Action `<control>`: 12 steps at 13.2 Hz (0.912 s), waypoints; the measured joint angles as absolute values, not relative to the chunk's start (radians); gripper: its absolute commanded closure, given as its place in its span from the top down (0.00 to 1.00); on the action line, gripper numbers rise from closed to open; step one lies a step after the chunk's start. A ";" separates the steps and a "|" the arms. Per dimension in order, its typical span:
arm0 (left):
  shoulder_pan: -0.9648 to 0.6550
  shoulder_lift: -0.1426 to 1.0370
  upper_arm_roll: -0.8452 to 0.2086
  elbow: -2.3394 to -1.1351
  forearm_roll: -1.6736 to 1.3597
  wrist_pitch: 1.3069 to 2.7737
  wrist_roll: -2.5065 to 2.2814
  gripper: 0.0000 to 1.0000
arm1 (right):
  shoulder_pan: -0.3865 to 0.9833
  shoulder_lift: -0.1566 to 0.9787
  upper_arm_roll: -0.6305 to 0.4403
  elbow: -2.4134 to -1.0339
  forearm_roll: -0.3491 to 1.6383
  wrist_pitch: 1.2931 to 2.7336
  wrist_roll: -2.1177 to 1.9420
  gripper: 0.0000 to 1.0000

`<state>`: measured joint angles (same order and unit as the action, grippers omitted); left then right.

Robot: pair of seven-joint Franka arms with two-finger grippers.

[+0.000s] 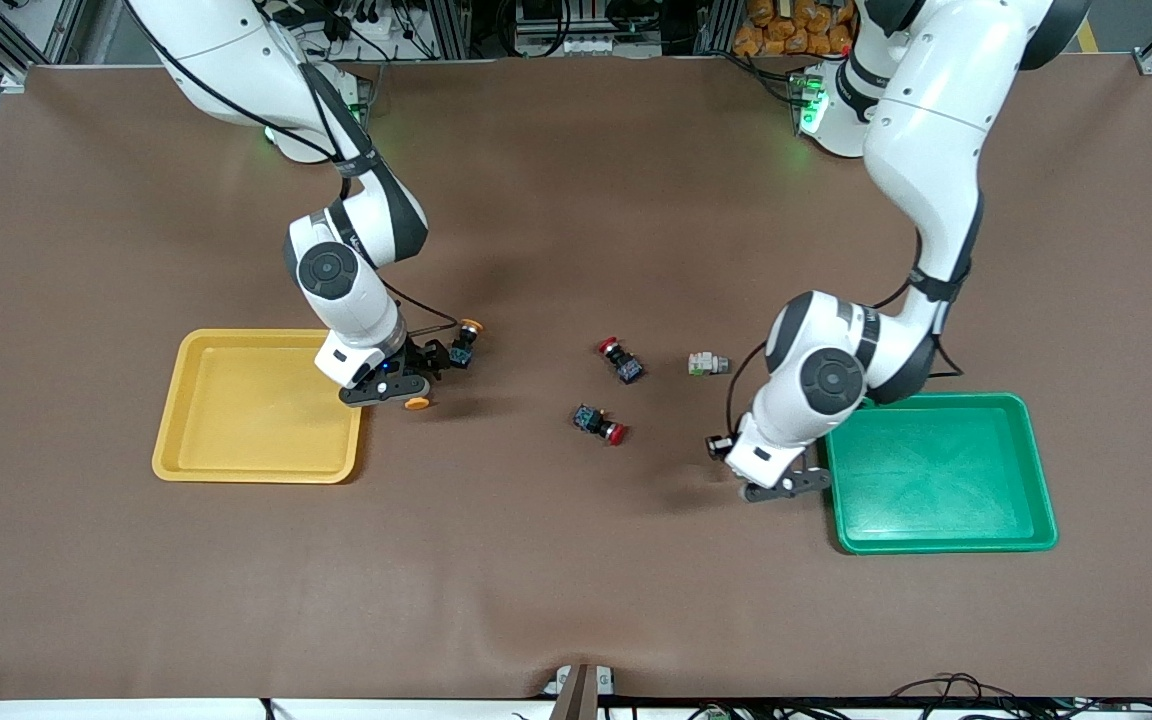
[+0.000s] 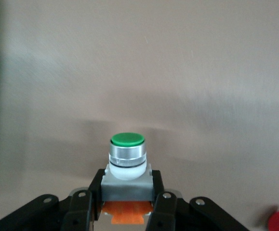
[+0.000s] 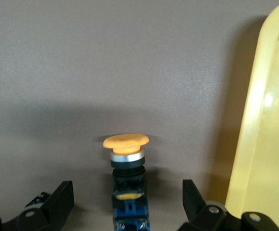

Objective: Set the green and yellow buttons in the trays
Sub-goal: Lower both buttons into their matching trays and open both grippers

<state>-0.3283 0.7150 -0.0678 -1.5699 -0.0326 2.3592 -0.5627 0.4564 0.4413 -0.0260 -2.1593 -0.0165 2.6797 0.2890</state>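
- Two trays: the yellow tray lies just beside the right gripper, and the green tray lies just beside the left gripper.
- Two yellow-capped switches, both close to the right gripper. One lies between its spread fingers.
- Two white-grey switches: the green-capped switch is clamped between the left gripper's fingers, and the second white-grey switch lies on the table near that gripper.
- Two red-capped switches lie on the table between the two grippers, apart from both.
- Two grippers, one on each arm.
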 measured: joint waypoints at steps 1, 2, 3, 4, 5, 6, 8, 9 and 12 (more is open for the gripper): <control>-0.315 0.706 -0.064 -1.565 -0.033 2.348 -0.563 0.00 | 0.454 0.452 -0.027 -2.159 -0.019 2.694 0.289 1.00; -0.299 0.699 -0.061 -1.558 -0.033 2.327 -0.563 0.00 | 0.453 0.464 -0.028 -2.157 -0.020 2.704 0.288 1.00; -0.284 0.695 -0.057 -1.546 -0.033 2.294 -0.561 0.00 | 0.453 0.473 -0.028 -2.155 -0.020 2.710 0.288 1.00; -0.266 0.693 -0.053 -1.532 -0.028 2.255 -0.546 0.00 | 0.453 0.482 -0.028 -2.152 -0.020 2.714 0.288 1.00; -0.249 0.692 -0.051 -1.517 -0.020 2.214 -0.516 0.00 | 0.453 0.491 -0.028 -2.148 -0.020 2.718 0.288 1.00; -0.232 0.691 -0.049 -1.506 -0.016 2.179 -0.477 0.00 | 0.453 0.498 -0.028 -2.143 -0.021 2.724 0.288 0.67; -0.200 0.690 -0.047 -1.494 -0.011 2.139 -0.404 0.00 | 0.453 0.506 -0.027 -2.139 -0.021 2.731 0.287 0.00; -0.184 0.690 -0.047 -1.494 -0.004 2.124 -0.366 0.00 | 0.453 0.507 -0.026 -2.138 -0.021 2.731 0.287 0.00; -0.129 0.690 -0.046 -1.494 0.017 2.077 -0.248 0.00 | 0.453 0.504 -0.026 -2.132 -0.021 2.731 0.287 0.00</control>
